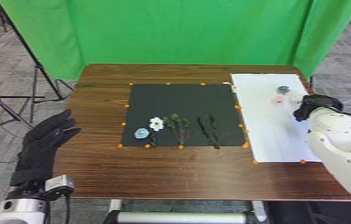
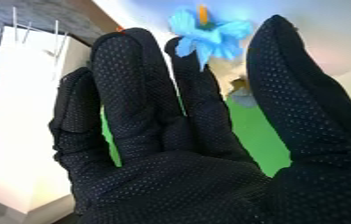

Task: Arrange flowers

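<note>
**Right hand (image 1: pixel 316 106) half open at the white sheet (image 1: pixel 274 137), no grip on a flower**

Scene, big to small: green cloth backdrop (image 1: pixel 185 32), brown wooden bench (image 1: pixel 96 170), square black mat (image 1: pixel 149 97) with orange marks on its rim, white sheet to its right. Left hand, black fabric glove (image 1: pixel 40 145), rests off to the left, fingers straight, holding nothing. Right hand is at the sheet's right edge, fingers half curled, thumb apart from them.

Flowers by the right hand: blue flower with orange centre (image 2: pixel 211 32) near the fingertips, contact can't be told; small pale bloom (image 2: pixel 241 92) in the thumb gap, not clamped. Small pink flower (image 1: pixel 278 100) on the sheet, left of the hand.

Risks, my read: closing now could catch both blooms, since they sit close. Sweeping left could shove the pink one. Pinching petals, not stalk, could crush or spin the blue one.

Orientation: on the mat, leafy green stems (image 1: pixel 179 127) run near-far, bushy end away from the robot. Dark green stems (image 1: pixel 209 131) likewise, far end leaning slightly left. White flower (image 1: pixel 156 124) and pale blue flower (image 1: pixel 141 133) face up. Blue one by the right hand: orange centre faces away from the palm; long axis can't be told.
</note>
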`<state>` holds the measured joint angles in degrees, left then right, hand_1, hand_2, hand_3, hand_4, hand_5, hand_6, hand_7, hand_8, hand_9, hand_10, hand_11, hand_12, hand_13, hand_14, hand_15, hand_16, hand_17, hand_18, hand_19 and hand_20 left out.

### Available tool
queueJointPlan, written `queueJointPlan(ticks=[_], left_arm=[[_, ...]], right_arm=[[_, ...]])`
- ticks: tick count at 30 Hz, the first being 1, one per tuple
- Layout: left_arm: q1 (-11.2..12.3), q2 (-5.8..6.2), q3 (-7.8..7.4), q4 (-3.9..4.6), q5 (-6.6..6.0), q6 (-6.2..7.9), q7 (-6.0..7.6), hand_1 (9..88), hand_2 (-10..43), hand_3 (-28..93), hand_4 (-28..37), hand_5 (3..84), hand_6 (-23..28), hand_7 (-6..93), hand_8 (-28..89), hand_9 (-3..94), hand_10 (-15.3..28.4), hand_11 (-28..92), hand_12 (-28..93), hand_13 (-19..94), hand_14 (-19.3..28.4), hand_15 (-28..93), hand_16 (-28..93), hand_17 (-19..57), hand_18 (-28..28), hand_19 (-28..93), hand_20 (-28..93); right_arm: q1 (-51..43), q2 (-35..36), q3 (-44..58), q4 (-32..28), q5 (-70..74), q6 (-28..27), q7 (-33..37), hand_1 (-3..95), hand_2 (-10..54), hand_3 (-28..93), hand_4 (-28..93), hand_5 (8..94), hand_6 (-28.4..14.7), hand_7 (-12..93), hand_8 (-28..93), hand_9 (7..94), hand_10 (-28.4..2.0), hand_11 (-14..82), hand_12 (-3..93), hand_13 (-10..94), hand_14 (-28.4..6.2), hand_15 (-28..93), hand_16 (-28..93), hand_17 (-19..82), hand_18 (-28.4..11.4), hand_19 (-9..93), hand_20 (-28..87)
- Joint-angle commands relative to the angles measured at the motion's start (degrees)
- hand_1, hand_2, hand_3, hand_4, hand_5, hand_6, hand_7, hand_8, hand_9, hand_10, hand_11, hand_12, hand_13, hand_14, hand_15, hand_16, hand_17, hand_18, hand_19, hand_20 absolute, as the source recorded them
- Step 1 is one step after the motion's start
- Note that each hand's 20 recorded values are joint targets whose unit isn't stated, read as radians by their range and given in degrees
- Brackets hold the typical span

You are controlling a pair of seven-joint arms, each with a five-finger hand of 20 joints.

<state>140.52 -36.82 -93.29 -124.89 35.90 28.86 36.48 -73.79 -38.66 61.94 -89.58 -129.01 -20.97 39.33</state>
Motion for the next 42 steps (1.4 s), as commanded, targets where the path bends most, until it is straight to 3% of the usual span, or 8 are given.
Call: queueJointPlan(ticks=[1, 7, 11, 14, 19, 33, 42], left_arm=[[0.1, -0.71, -0.20, 0.08, 0.32, -0.41, -0.95, 27.9, 1.3, 83, -20.8, 35.6, 7.1, 21.1, -13, 31.8, 18.0, 34, 10, 22, 23.9, 61, -13, -11.9, 20.3, 53, 10], [-0.1, -0.74, -0.32, 0.07, 0.56, -0.62, -1.22, 27.8, 1.3, 83, -20.8, 35.6, 7.1, 21.1, -13, 31.7, 18.0, 34, 10, 22, 23.9, 61, -13, -11.9, 20.3, 53, 10], [-0.2, -0.73, -0.29, 0.04, 0.57, -0.56, -1.30, 27.9, 1.3, 83, -20.8, 35.6, 7.1, 21.1, -13, 31.8, 18.0, 34, 10, 22, 24.0, 61, -13, -11.9, 20.3, 53, 10], [-0.2, -0.67, -0.26, 0.12, 0.66, -0.69, -1.42, 27.9, 1.3, 83, -20.9, 35.6, 7.1, 21.1, -13, 31.8, 18.0, 34, 10, 22, 24.0, 61, -13, -11.9, 20.3, 53, 10], [-0.3, -0.73, -0.32, 0.20, 0.71, -0.91, -1.57, 27.9, 1.3, 83, -21.0, 35.6, 7.1, 21.2, -13, 31.7, 18.0, 34, 10, 22, 23.9, 61, -13, -11.9, 20.3, 53, 10], [0.6, -0.97, -1.77, -0.15, 1.54, -1.48, -2.88, 27.8, 1.3, 83, -21.0, 35.5, 7.1, 21.1, -13, 31.8, 18.0, 34, 10, 22, 23.9, 61, -13, -11.9, 20.3, 53, 10], [1.3, -0.48, -1.82, -0.54, 0.86, -0.43, -1.91, 27.8, 1.3, 83, -21.0, 35.6, 7.0, 21.3, -13, 31.8, 18.0, 34, 10, 22, 23.9, 61, -13, -11.9, 20.3, 53, 10]], right_arm=[[-0.8, -1.0, 0.0, 0.7, -0.5, -0.8, 0.4, 32.8, -4.0, 85, -28, 53.5, -1.7, 21, -14, 59.0, -15.1, 23.5, 16.5, 54, -13.5, 75, 15, 25, -22.9, 86, 33], [-0.6, -1.0, -1.2, 1.4, -1.7, 1.0, 0.8, 40.5, -3.6, 83, -28, 58.9, 0.4, 23, -15, 67.4, -11.4, 26.7, 16.8, 59, -10.7, 75, 17, 27, -22.2, 87, 34], [-0.5, -1.0, -1.8, 2.0, -2.8, 2.4, 0.9, 48.0, -6.2, 76, -28, 63.8, 1.1, 27, -7, 76.3, -7.7, 17.6, 27.2, 62, -8.8, 74, 21, 28, -21.5, 87, 33], [-1.2, -0.8, -1.9, 1.9, -3.4, 4.0, 0.7, 51.6, -5.8, 72, -28, 68.8, 1.9, 30, -6, 82.2, -6.8, 15.7, 31.8, 64, -8.0, 74, 22, 29, -21.0, 88, 33], [-1.7, -0.2, -2.8, 1.6, -4.5, 7.0, 0.0, 53.3, -4.7, 70, -28, 74.1, 3.5, 29, -4, 85.5, -6.2, 20.6, 30.9, 67, -7.0, 75, 22, 31, -20.5, 89, 33], [-0.1, 1.8, -6.0, -3.9, -6.2, 16.0, -2.4, 52.9, -5.3, 73, -28, 76.6, 3.3, 28, -3, 87.3, -6.5, 24.1, 29.6, 70, -6.2, 74, 23, 32, -20.3, 90, 33], [4.3, 2.0, -10.4, -8.6, -6.4, 18.8, -5.7, 52.7, -5.8, 74, -28, 77.4, 2.7, 27, -2, 87.7, -6.8, 24.4, 29.8, 70, -6.3, 74, 23, 33, -20.5, 91, 32]])
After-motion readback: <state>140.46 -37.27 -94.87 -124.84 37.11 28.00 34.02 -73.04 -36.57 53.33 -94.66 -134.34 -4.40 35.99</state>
